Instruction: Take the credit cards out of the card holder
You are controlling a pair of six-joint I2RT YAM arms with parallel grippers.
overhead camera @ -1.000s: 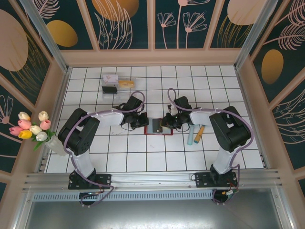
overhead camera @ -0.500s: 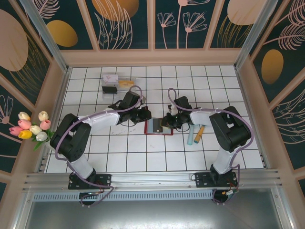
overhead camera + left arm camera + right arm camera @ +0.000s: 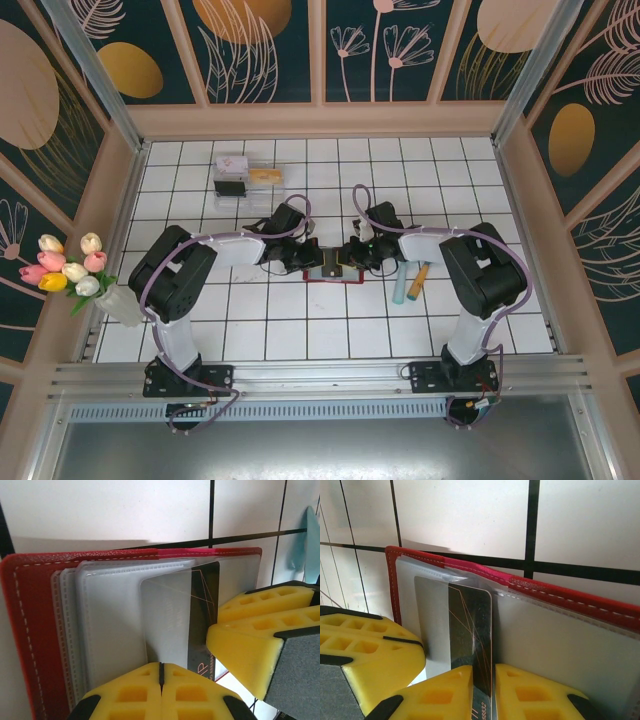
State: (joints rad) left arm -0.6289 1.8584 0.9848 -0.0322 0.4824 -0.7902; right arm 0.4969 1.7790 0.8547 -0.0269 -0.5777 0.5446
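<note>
My left gripper point(image 3: 160, 680) is clenched, pads together, at the 9 o'clock edge of the open red wallet point(image 3: 35, 630) on the table point(image 3: 250, 330). My right gripper point(image 3: 483, 695), at its 3 o'clock, straddles a dark card point(image 3: 470, 625) in the wallet. Whether it pinches the card, I cannot tell.

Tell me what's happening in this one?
Both arms are working on the open red card holder in the middle of the table. The left claw is shut, tips at its clear pockets. The right claw has the end of a dark card between its fingers; whether it grips is unclear.
</note>
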